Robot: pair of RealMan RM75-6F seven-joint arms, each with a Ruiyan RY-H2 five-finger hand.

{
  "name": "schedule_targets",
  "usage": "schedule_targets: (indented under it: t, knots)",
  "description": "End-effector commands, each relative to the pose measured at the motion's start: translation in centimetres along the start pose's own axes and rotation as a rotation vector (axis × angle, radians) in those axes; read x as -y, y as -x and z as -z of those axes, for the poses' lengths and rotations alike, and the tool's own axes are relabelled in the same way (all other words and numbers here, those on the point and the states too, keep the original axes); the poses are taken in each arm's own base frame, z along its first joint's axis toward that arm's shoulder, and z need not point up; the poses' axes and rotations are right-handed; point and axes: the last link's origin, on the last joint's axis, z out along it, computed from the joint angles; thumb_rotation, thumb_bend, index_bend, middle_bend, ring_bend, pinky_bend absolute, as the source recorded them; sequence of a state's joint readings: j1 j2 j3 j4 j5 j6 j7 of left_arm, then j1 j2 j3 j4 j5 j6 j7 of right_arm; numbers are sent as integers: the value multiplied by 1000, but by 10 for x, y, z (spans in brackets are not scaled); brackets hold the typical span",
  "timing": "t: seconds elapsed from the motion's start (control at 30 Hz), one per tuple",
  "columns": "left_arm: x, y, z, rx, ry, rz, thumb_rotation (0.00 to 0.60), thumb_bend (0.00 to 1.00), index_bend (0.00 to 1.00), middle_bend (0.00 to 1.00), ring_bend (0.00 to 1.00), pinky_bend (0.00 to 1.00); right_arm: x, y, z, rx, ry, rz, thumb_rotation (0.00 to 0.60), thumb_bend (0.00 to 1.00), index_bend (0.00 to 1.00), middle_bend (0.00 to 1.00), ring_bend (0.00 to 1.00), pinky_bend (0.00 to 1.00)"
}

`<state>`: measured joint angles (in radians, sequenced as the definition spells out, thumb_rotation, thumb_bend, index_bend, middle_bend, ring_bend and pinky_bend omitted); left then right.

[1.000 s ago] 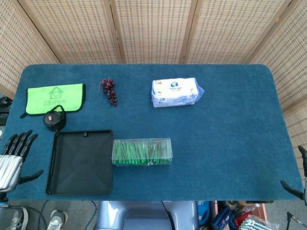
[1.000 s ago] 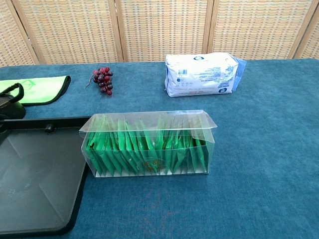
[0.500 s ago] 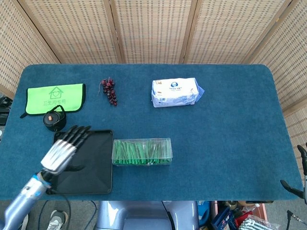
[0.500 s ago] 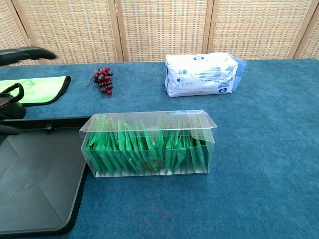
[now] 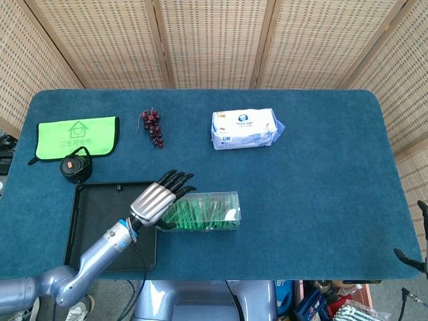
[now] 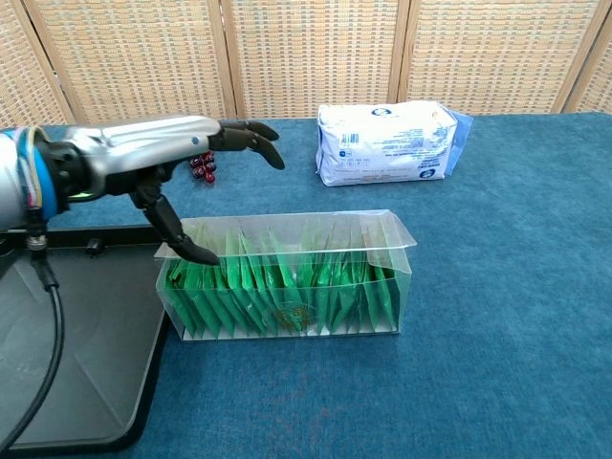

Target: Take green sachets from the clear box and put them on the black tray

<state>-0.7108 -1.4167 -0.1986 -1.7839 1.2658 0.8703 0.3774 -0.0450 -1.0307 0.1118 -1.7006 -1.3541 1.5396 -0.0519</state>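
Chest view shows our left hand [image 6: 143, 153], fingers spread and empty, above the clear box [image 6: 287, 277]; next we must lift the box's lid.

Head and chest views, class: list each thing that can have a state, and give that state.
Clear box: lid closed, full of upright green sachets.
Black tray: no sachets on it.
Left hand: above the box's left end, fingers spread, holding nothing.
Right hand: at the table's edge, state unclear.
Tissue pack: sealed, lying flat.
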Motion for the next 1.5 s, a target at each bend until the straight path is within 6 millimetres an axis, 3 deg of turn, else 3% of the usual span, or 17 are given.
schedule_targets:
  t: [0.03,0.4,0.47,0.6,0.7,1.0,1.5]
  knots:
    - [-7,3,-11,30,10,18,600,73,173,0,0,0,-1,0,-1,3,3,2,600,0,0,0,0,0]
    - [-10,8,-23,53,3,17,600,74,173,0,0,0,-2,1,-3,14,9,2,600,0,0,0,0,0]
    - [-10,8,-25,53,0,21,600,128,183,0,0,0,-2,2,-4,17,8,2,600,0,0,0,0,0]
    - [-11,7,-32,44,-6,27,600,359,243,0,0,0,-3,3,-4,25,10,4,600,0,0,0,0,0]
    - [-10,4,-36,34,-15,32,600,408,263,0,0,0,-3,3,-5,25,10,2,600,0,0,0,0,0]
    - [0,-18,-42,-24,-49,65,600,410,278,0,0,0,-4,5,-6,38,13,6,600,0,0,0,0,0]
    - [44,-44,-58,-45,-187,109,600,409,293,0,0,0,-3,10,-9,61,21,19,600,0,0,0,0,0]
